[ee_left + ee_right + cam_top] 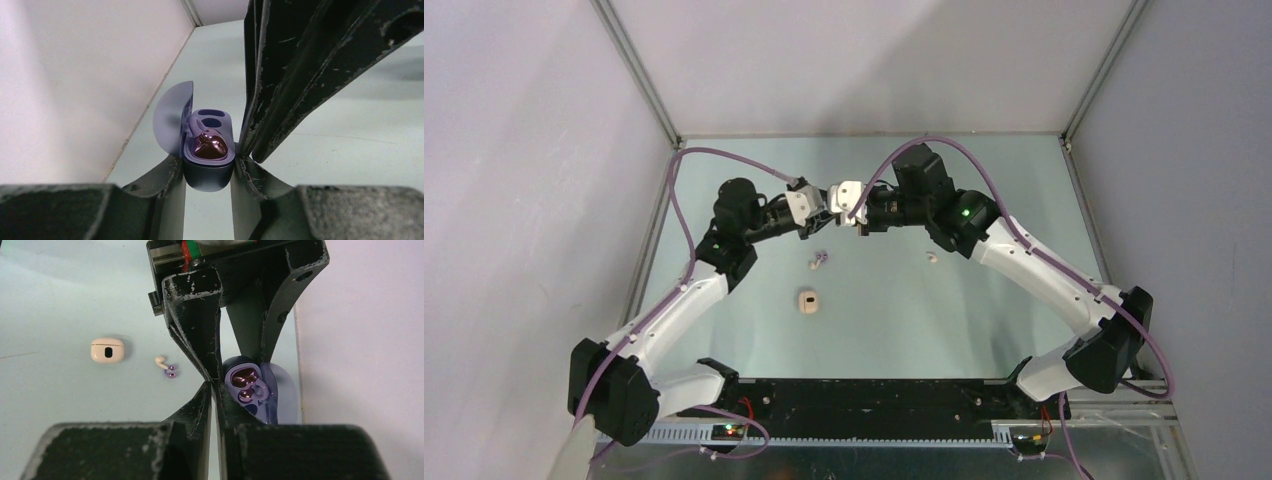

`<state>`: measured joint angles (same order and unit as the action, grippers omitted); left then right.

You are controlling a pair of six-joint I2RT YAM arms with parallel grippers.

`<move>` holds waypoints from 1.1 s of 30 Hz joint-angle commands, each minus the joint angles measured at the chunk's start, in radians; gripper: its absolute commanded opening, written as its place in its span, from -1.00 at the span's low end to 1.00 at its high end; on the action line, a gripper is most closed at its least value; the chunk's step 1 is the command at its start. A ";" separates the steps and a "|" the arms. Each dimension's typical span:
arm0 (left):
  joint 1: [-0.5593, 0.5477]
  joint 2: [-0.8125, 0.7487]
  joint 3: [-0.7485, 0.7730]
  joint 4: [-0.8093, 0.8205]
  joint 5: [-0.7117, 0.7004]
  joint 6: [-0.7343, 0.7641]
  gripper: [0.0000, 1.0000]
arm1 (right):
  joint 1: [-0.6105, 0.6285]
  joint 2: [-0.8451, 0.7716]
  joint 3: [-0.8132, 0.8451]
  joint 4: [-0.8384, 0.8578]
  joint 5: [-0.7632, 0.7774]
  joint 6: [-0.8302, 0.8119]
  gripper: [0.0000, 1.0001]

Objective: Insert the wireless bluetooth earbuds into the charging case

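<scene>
The lilac charging case [207,175] sits above the tabletop's far half, lid open, one glossy purple earbud [210,145] seated inside. Second purple earbud [171,371] and cream earbud [161,360] lie touching mid-tabletop.

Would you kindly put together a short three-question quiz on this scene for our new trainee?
1. True or false: the lid of the purple case is shut.
2. Which gripper clamps that case: A left, B right, C neither?
3. Fill in: the cream case lies on the ____.
Key: 1 false, it stands open; 2 A, the left gripper; 3 table.
</scene>
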<state>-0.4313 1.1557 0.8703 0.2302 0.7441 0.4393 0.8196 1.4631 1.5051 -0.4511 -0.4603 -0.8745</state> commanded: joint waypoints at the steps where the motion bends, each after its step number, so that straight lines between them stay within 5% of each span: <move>1: -0.001 -0.011 0.015 0.047 0.006 -0.005 -1.00 | 0.000 -0.019 0.029 -0.001 -0.003 0.003 -0.81; 33: -0.002 -0.010 0.030 -0.032 0.040 0.084 -1.00 | 0.006 -0.015 0.023 0.027 0.033 -0.077 -0.50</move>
<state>-0.4316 1.1584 0.8703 0.1677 0.7643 0.5072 0.8207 1.4437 1.5055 -0.4694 -0.4320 -0.9604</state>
